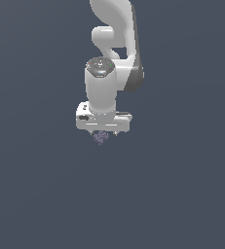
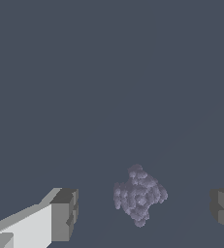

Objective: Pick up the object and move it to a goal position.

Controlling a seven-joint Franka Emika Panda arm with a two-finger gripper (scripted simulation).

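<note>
Single Panda arm over a uniform dark grey-blue ground, shown in two views. In the exterior view, the white arm (image 1: 115, 44) descends from the top centre of the frame and ends in the gripper (image 1: 103, 132), seen at mid-frame. The object (image 1: 101, 137), a small lumpy purple-grey clump, is seen just below the gripper body, at the level of the fingertips. In the wrist view, the object (image 2: 139, 195) lies in the lower centre-right of the frame, between the two fingers (image 2: 64, 214), which are spread wide; a clear gap is left on either side of the clump and no contact is shown.

Progress is judged to be early: the gripper has been brought around the object, but the grasp is not yet made. Closing, lifting and carriage to the goal are left. No goal marker is visible in either view.

The exterior view gives the arm's posture and the downward-pointing wrist, though the fingers are largely hidden there. The wrist view alone shows the finger spacing and the object's slightly off-centre position between them.
</note>
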